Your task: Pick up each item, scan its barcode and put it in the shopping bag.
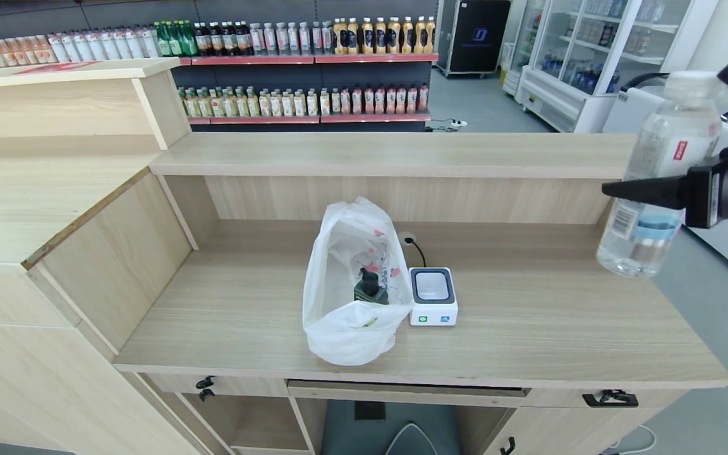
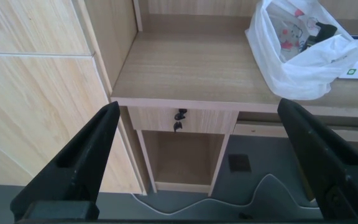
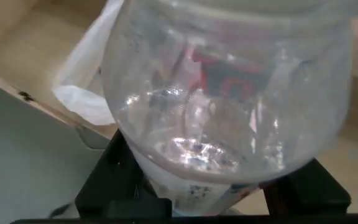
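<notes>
A scanner (image 1: 432,294) touches the shopping bag (image 1: 351,297) at its 3 o'clock on the counter (image 1: 528,328); a dark bottle (image 1: 370,285) stands inside the bag. At the scanner's 2 o'clock, the right gripper (image 1: 639,188) clamps a clear water bottle (image 1: 664,145) aloft. The left gripper (image 2: 199,107) gapes wide, empty.

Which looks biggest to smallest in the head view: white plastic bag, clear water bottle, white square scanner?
1. White plastic bag and clear water bottle: about alike, bottle nearer the camera.
2. White square scanner: smallest.
</notes>
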